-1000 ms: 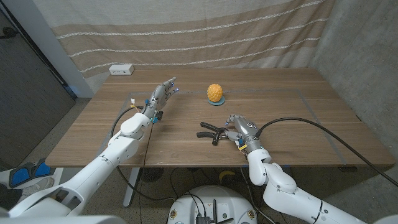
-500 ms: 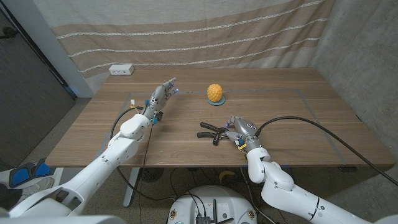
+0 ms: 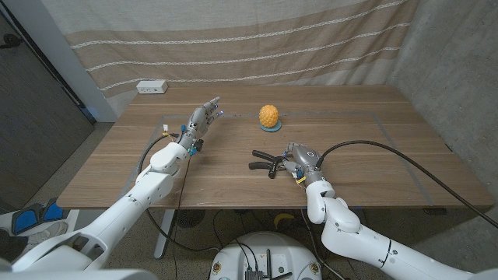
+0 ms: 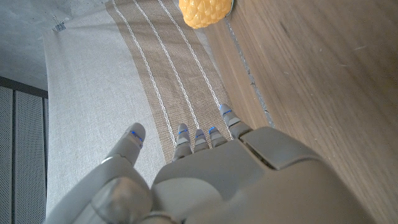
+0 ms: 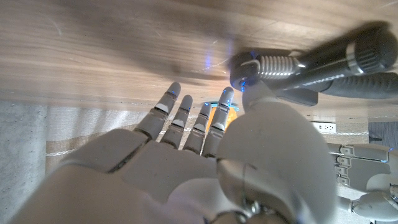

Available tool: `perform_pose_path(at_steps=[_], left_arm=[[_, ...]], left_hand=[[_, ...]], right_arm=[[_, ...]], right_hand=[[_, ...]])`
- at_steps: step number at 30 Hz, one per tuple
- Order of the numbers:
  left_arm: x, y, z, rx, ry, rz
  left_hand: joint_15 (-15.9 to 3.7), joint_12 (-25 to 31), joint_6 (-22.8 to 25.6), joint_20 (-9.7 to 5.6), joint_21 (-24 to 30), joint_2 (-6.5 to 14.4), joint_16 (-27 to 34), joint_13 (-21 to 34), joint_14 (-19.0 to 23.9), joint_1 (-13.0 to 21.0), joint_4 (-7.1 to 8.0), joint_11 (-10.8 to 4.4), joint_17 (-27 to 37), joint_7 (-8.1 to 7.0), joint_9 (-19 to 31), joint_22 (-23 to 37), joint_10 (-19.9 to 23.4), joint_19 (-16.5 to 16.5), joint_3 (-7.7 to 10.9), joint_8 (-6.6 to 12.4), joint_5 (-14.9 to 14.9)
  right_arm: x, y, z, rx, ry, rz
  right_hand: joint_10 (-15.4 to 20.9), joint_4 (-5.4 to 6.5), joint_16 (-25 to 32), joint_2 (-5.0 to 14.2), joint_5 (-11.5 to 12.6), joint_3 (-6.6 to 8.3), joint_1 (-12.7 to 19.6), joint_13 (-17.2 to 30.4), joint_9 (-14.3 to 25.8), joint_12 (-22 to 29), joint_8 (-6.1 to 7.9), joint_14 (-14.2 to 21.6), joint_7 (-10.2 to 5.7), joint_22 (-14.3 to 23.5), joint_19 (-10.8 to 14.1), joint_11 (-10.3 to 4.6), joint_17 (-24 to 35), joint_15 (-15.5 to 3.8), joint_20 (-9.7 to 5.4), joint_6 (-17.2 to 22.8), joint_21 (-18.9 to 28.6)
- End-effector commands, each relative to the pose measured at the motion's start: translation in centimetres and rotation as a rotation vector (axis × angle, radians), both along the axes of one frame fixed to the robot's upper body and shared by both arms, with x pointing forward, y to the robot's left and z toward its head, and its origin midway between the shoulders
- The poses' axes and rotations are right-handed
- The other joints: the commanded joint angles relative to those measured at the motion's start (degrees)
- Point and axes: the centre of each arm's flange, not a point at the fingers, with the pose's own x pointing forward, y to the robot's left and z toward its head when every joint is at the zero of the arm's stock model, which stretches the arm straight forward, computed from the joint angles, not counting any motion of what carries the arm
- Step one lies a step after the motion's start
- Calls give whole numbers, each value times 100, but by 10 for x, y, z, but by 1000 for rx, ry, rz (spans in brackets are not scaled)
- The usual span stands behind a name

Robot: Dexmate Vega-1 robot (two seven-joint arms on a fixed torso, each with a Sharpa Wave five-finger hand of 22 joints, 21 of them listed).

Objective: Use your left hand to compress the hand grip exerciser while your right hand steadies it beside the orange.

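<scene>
The black hand grip exerciser [image 3: 263, 162] lies on the wooden table [image 3: 373, 132], its handles pointing to picture left. My right hand [image 3: 300, 160] is at its spring end. In the right wrist view the thumb touches the metal spring [image 5: 273, 63] while the fingers [image 5: 186, 115] reach out straight, apart from the exerciser's handles [image 5: 348, 68]. The orange [image 3: 269, 116] sits on a small coaster farther back, and the orange [image 5: 219, 116] shows between the fingers. My left hand [image 3: 204, 115] hovers with fingers spread, left of the orange [image 4: 205, 11], holding nothing.
A white power strip [image 3: 152, 87] lies at the table's far left. A striped curtain [image 3: 233, 39] hangs behind the table. Cables run along both arms. Bare wood [image 3: 226, 167] lies between my left hand and the exerciser.
My right hand has shifted a little away from me and to the left, and the exerciser has slid slightly away from me and to the right. The left hand has stayed put.
</scene>
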Motion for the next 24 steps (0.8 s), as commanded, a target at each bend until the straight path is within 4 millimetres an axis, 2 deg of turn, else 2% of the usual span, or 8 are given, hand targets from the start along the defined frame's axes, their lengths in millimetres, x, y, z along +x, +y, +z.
perform_pose_path(at_steps=[1, 5, 8, 12, 15, 17, 22, 24], left_arm=[[3, -2, 0, -9, -2, -12], [2, -2, -1, -11, -4, -12], [1, -3, -2, -10, -7, -10], [-2, -4, -2, -6, -9, -6], [-3, -4, -3, -8, -10, -3], [-4, -5, -3, -9, -9, -4], [-7, -7, -2, -1, -15, -1], [-8, -8, -2, 2, -18, -1]], left_hand=[[-4, 10, 13, 17, -19, 33, 19, 12, 8, -64, -33, 8, 11, -26, 23, 20, -10, 52, 25, -7, -4], [-2, 10, 18, 22, -26, 34, 18, 12, 8, -68, -38, 8, 11, -24, 23, 20, -9, 50, 26, -5, -4], [-6, 9, 18, 19, -29, 34, 18, 12, 6, -71, -43, 2, 10, -29, 23, 20, -12, 53, 26, -5, -4], [-5, 9, 17, 18, -36, 35, 18, 12, 8, -74, -49, 14, 10, -33, 23, 20, -13, 53, 28, -6, -4], [-4, 10, 19, 19, -40, 36, 18, 12, 8, -76, -54, 11, 9, -31, 23, 20, -10, 54, 29, -5, -4], [-2, 11, 19, 18, -42, 36, 19, 12, 11, -77, -57, 11, 9, -29, 23, 20, -9, 55, 30, -5, -4], [-4, 12, 21, 24, -49, 38, 18, 12, 10, -79, -66, 7, 8, -31, 23, 20, -6, 59, 32, -5, -4], [-5, 11, 20, 22, -50, 38, 18, 12, 10, -80, -68, 12, 8, -28, 23, 21, -9, 60, 32, -5, -4]], right_arm=[[4, -5, 8, -88, 18, -94], [8, -7, 11, -126, 59, -140], [12, -8, 12, -213, 62, -235], [15, -10, 13, -234, 92, -237], [15, -12, 11, -224, 85, -221], [16, -13, 9, -217, 80, -209], [14, -17, 5, -199, 59, -196], [14, -18, 4, -196, 56, -194]], right_hand=[[106, 1, 42, 10, 55, -35, 79, 46, -1, 55, 99, 46, 9, 15, -13, -7, 49, -938, 11, 175, 1], [138, 73, 59, 33, 75, -102, -34, 83, -27, 74, 169, 31, 29, 19, -34, 26, 80, -858, 56, 324, -1], [167, 119, 55, 50, 90, -166, -148, 118, -63, 90, 266, -13, 155, 24, -71, 61, 98, -783, 110, 565, -8], [302, 137, 71, 60, 103, -208, -226, 144, -105, 144, 310, 16, 216, 26, -78, 41, 103, -804, 122, 716, -6], [531, 108, 113, 99, 130, -230, -236, 185, -166, 232, 460, 93, 250, 29, -43, -2, 112, -852, 86, 1138, 17], [705, 54, 173, 150, 169, -226, -182, 232, -265, 292, 599, 177, 335, 31, -6, -99, 139, -924, 38, 1592, 42], [1061, -43, 212, 169, 228, -163, -23, 278, -421, 413, 632, 316, 451, 31, 133, -169, 129, -982, -37, 1887, 108], [1091, -80, 191, 162, 250, -121, 57, 288, -459, 418, 632, 343, 487, 30, 166, -166, 104, -1001, -66, 1940, 123]])
